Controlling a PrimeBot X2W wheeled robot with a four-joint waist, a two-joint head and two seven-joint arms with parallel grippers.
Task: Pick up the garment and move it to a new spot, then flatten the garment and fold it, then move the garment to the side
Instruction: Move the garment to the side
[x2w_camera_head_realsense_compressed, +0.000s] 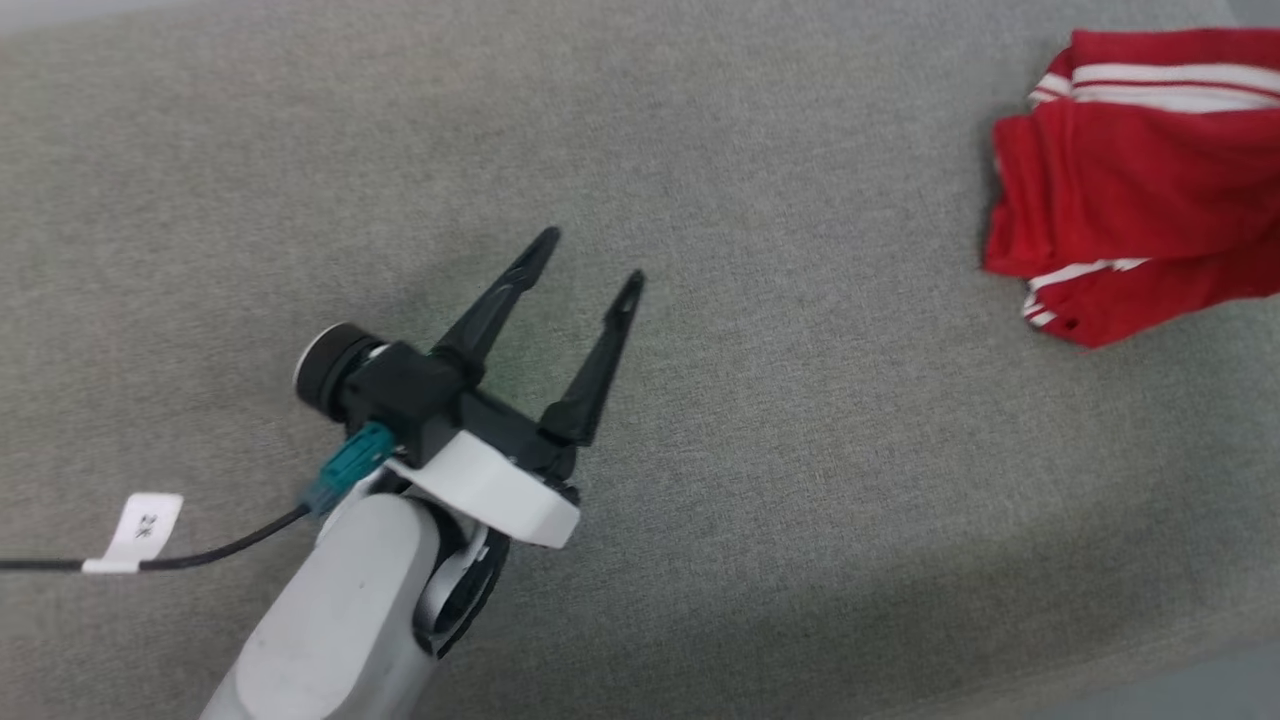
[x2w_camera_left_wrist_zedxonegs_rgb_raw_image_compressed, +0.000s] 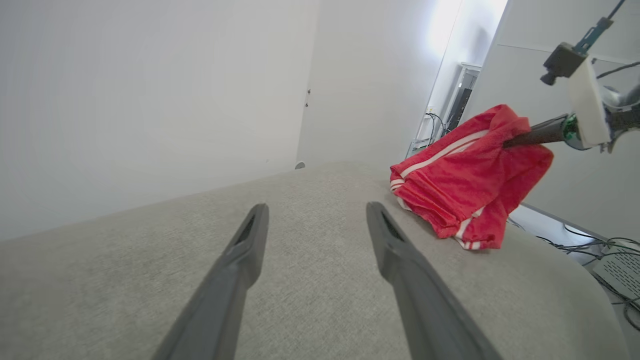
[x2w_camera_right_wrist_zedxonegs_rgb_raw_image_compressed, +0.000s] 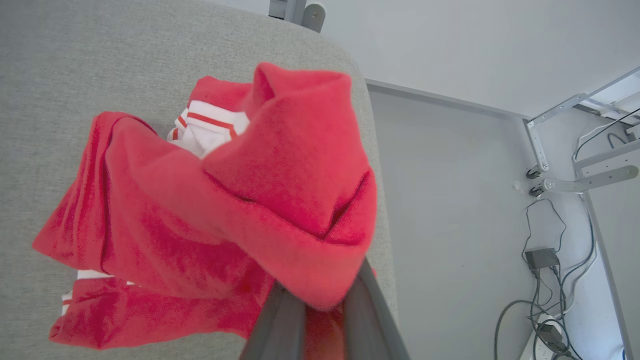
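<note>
The garment sits bunched at the far right of the grey cloth-covered surface, well apart from the left gripper; that gripper's two fingers stand wide apart with nothing between them, above bare grey cloth. The right gripper is pinched almost closed on a raised fold of the red fabric; part of the shirt is drawn up into a peak and the rest drapes down onto the surface.

The shirt looks soft, light and limp; it will likely sag and trail from a single pinch rather than hold any shape. The fleecy weave should give the fingers good purchase, so slipping seems a small risk, and nothing about it is fragile. One grip point only bunches it; for flattening, a better hold is probably two spread points, such as a hem corner or a shoulder in each gripper; the white striped sleeve ends make handy landmarks.

The head view gives the layout from above, with the shirt cut off by the right edge of the picture. The left wrist view shows it from the side; there the lifted peak and the right gripper's fingers going into it are plain, and the lower folds rest near the surface's rounded edge. The right wrist view shows the grip close up, with red cloth folded over the fingers, a white sleeve end tucked among the folds, and the floor with cables beyond the edge.
</note>
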